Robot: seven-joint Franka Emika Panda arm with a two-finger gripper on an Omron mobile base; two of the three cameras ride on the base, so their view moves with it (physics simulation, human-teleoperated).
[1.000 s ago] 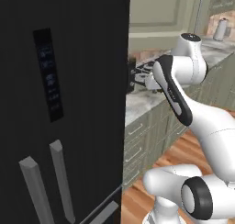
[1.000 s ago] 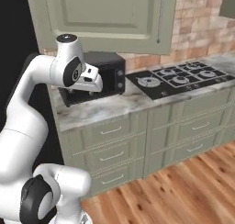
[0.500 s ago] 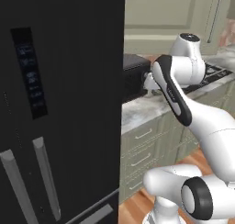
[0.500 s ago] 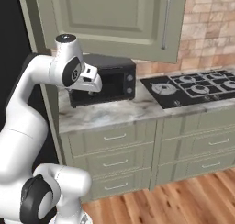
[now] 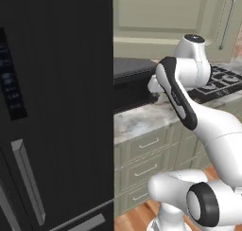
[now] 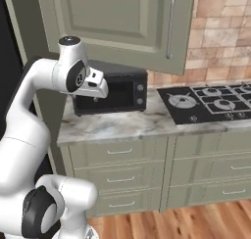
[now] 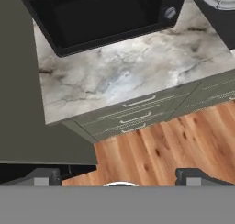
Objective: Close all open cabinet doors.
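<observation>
A: The cabinet door (image 6: 122, 27) is hanging open above the counter (image 6: 127, 123), swung out over the microwave (image 6: 110, 91), its long silver handle (image 6: 170, 26) sitting near the free edge toward the stove (image 6: 211, 103).

B: And the gripper (image 6: 96, 89) is sitting below it, in front of the microwave, jaws standing wide apart and holding nothing.

A: So the door is lying above and somewhat to the stove side of the hand, close to it.

B: My worry is that, rising from there, the hand is likely catching the door's bottom edge or knocking the microwave.

A: Also, pushing near the hinge side may be doing little; the fingertips (image 7: 43, 176) could be sliding off the panel and leaving the door ajar.
</observation>
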